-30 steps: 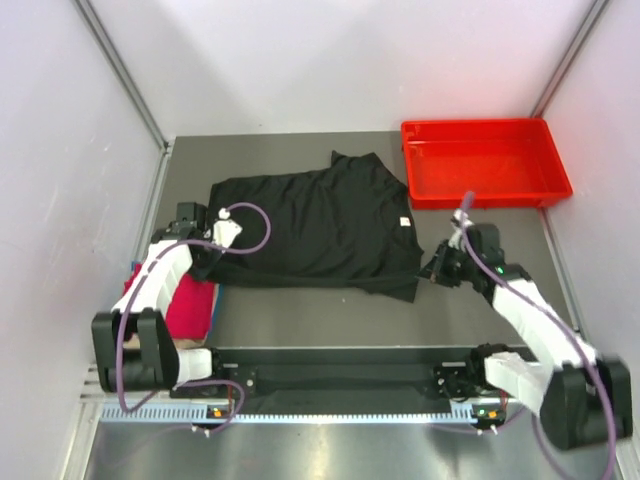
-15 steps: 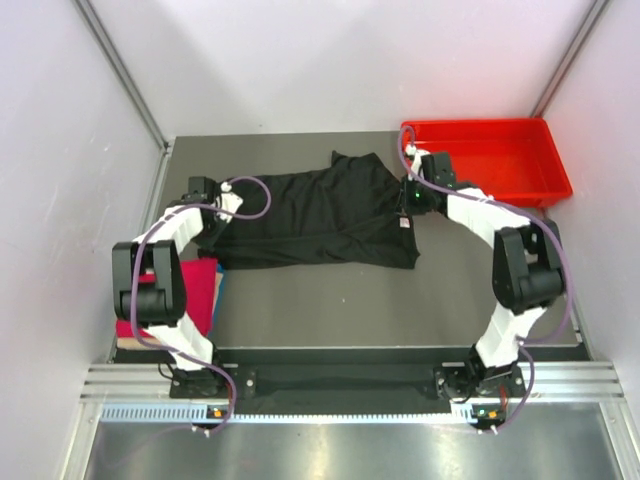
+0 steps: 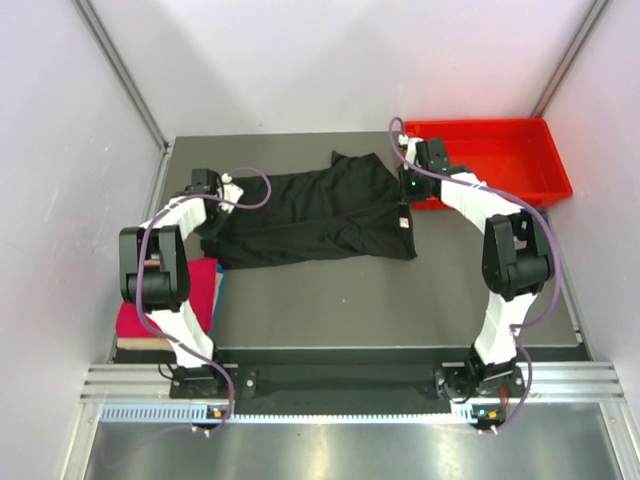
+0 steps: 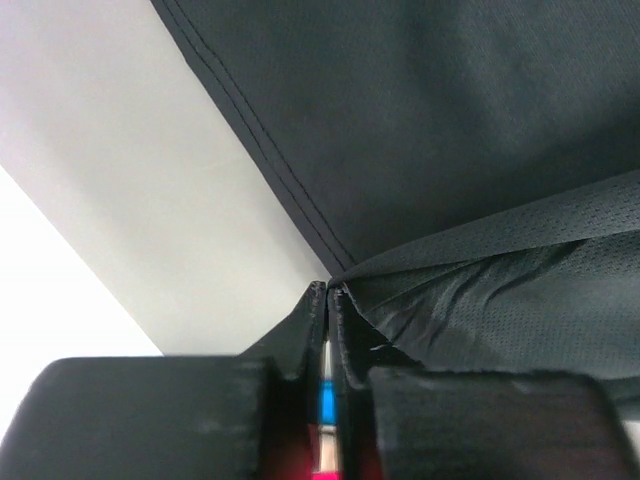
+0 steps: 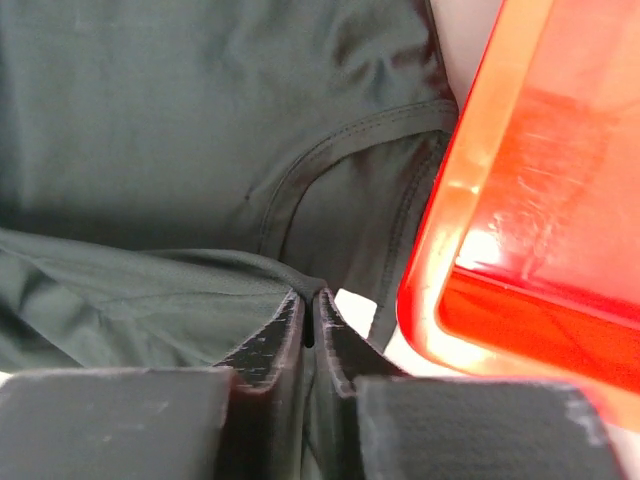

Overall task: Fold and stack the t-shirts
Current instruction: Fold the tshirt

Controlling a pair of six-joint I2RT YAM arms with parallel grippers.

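A broad strip of bare worktop runs along the near side, open from the middle to the right. The black t-shirt covers the far middle. A red tray fills the far right corner. A red t-shirt occupies the near left edge. Walls close the left, right and far sides.

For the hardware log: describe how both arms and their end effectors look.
Both arms alternate white links with bulky black joint housings: left arm, right arm. A purple cable loops along each arm. The right arm shows a small green light near its wrist. The left end effector and right end effector each have two black, wedge-shaped fingers.
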